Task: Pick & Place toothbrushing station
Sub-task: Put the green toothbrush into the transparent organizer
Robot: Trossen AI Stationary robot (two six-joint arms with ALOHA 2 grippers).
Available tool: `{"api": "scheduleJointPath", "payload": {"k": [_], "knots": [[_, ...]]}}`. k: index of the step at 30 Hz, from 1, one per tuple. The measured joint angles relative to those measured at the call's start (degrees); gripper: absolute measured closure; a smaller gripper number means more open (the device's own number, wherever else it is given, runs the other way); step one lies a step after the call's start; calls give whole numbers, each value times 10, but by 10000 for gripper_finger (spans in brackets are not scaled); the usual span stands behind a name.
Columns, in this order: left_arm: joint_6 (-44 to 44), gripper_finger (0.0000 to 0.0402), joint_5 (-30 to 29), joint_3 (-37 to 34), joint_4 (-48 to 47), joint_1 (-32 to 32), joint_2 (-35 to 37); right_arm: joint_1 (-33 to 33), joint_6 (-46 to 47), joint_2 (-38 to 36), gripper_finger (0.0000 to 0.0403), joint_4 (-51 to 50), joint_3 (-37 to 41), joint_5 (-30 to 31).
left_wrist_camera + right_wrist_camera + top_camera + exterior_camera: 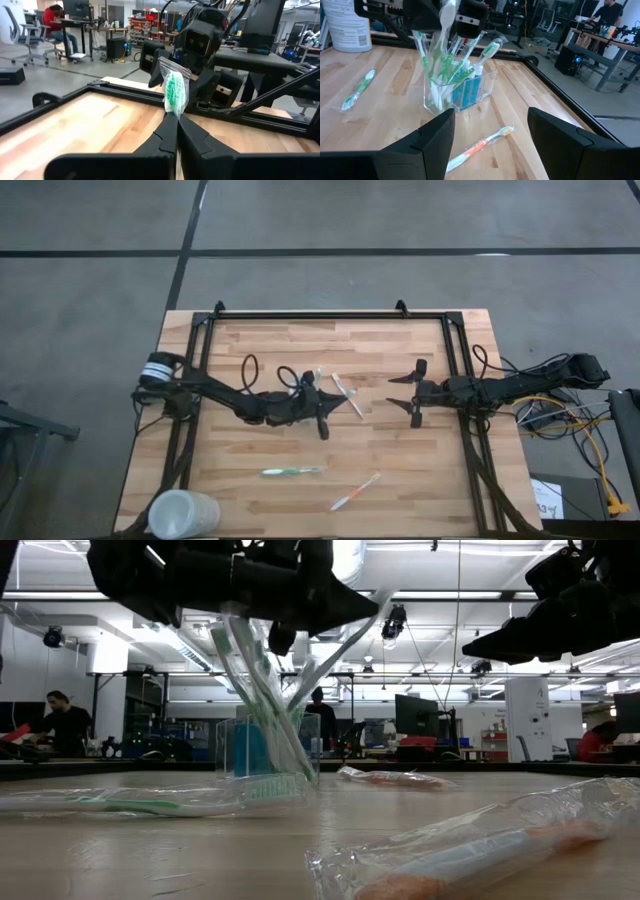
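Toothbrushes lie nearest on the tabletop [400, 470]: an orange wrapped toothbrush [356, 492] and a green wrapped toothbrush [291, 472] rest flat on the near half, well apart from both arms, with a frosted white cup [184, 514] at the near left corner. Farther in, at mid-table, the left gripper [176, 117] is seen with its jaws clenched on a bagged green-headed toothbrush [174, 90], which is held upright above the toothbrushing station [460, 90] — the see-through holder already stocked with green and white brushes and blue tubes. The step in hand is judged to be placement: the held brush is positioned over the holder, not yet let go. Beside the holder, another wrapped brush [346, 394] lies on the wood. Across the gap, the right gripper [414, 402] is kept waiting with its jaws spread wide, nothing between them, facing the holder. For the next move, a straight lowering is called for so that the brush's foot is guided between the handles already standing there; only then should the jaws be released — a tilt could tip the light holder or knock the other brushes.
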State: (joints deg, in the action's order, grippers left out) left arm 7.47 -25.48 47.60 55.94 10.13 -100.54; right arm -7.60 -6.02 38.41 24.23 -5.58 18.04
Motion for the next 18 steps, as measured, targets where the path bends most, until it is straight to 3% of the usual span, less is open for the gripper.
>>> {"api": "scheduleJointPath", "payload": {"k": [10, 18], "knots": [[2, 399, -9, 0, -35, 1, 13, 0, 0, 0, 158, -1, 0, 0], [59, 393, -11, -1, -134, 8, 30, 0, 0, 0, 158, 0, 0, 0]]}}
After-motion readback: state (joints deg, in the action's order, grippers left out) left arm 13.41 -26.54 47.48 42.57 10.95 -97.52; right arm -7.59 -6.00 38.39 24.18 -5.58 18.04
